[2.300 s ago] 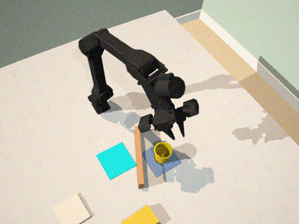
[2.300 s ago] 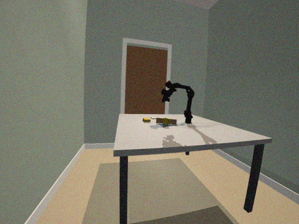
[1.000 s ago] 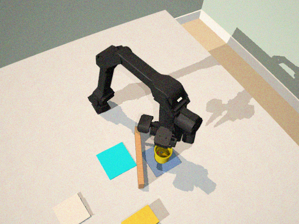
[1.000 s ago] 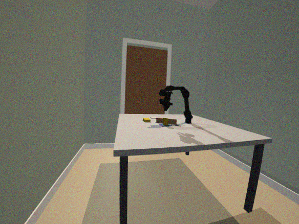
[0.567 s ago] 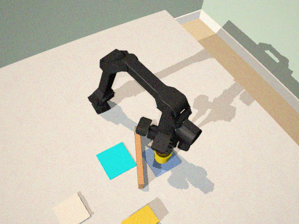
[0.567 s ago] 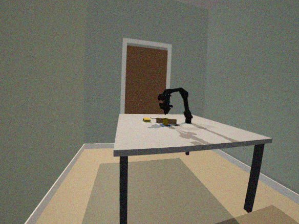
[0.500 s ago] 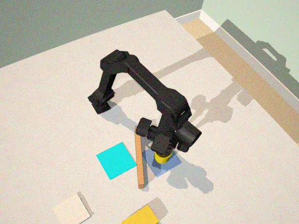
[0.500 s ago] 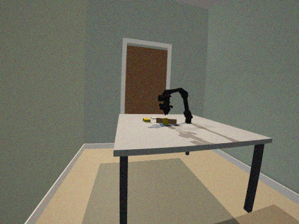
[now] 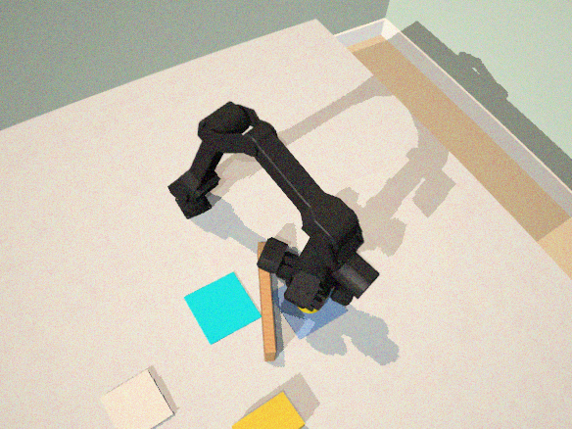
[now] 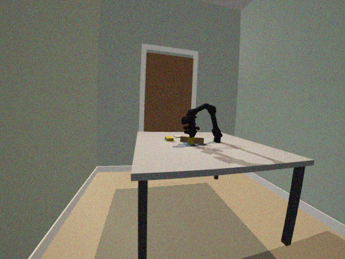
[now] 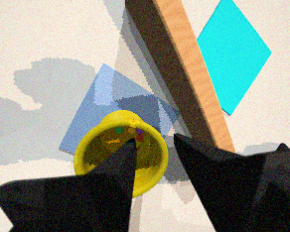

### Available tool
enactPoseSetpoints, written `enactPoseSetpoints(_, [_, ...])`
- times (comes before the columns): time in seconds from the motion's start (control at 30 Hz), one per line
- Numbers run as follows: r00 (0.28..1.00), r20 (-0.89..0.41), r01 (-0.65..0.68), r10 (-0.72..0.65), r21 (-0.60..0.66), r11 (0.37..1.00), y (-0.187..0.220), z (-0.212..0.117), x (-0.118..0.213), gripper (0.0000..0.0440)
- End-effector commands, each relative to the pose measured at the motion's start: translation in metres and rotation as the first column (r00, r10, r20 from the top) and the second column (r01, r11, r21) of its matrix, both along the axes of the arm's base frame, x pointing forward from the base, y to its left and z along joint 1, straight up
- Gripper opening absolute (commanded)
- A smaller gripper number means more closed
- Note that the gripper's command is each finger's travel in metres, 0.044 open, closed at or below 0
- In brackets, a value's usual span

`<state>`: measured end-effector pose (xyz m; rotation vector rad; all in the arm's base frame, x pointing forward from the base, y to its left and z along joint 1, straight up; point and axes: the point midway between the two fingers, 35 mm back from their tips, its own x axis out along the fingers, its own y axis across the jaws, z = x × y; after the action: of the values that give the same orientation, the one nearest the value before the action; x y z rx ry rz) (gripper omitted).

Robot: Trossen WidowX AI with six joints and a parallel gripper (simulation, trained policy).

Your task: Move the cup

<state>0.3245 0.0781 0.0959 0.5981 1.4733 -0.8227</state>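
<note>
The yellow round cup (image 9: 308,309) (image 10: 191,141) (image 11: 161,169) stands upright on the blue square pad (image 9: 318,319) (image 10: 186,143) (image 11: 79,126), marbles (image 11: 139,135) inside; the black pointed jaws (image 10: 192,136) are parted, one tip over the cup's mouth; the long wooden bar (image 9: 266,309) (image 10: 199,140) (image 11: 191,69) separates blue from the cyan square pad (image 9: 222,308) (image 11: 234,57).

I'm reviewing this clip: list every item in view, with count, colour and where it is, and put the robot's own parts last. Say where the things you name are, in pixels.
Cup (image 9: 308,309) (image 10: 191,141) (image 11: 161,161): one, yellow, upright on the blue pad
Marbles (image 11: 139,132): several, mixed colours, inside the cup
Blue pad (image 9: 318,321) (image 11: 79,124): one, blue, under the cup
Cyan pad (image 9: 222,308) (image 11: 235,55): one, cyan, across the bar
Bar (image 9: 266,309) (image 10: 182,139) (image 11: 186,55): one, wooden brown, between the pads
Block (image 9: 271,413) (image 10: 169,138): one, yellow, near the top view's lower edge
Block (image 9: 138,399): one, cream, lower left of the top view
Table (image 9: 98,191) (image 10: 165,159): one, pale top, dark legs
Door (image 10: 169,91): one, brown, white frame, far wall
Arm (image 9: 289,166) (image 10: 215,119): one, black, on the table
Gripper (image 11: 154,140): one, black, open, at the cup
</note>
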Motion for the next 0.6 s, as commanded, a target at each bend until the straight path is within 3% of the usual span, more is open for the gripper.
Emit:
enactPoseSetpoints(0.0, [1.000,-0.027,-0.015,0.014,-0.013,1.000,-0.002,-0.018,-0.004,0.0175])
enactPoseSetpoints(0.13, [0.998,-0.041,-0.040,0.039,-0.009,0.999,-0.002,-0.033,-0.007,0.0167])
enactPoseSetpoints(0.4, [0.995,-0.040,-0.087,0.087,-0.014,0.996,-0.007,-0.038,-0.009,0.0007])
enactPoseSetpoints(0.57, [0.996,-0.031,-0.080,0.080,-0.012,0.997,-0.010,-0.029,-0.009,0.0008])
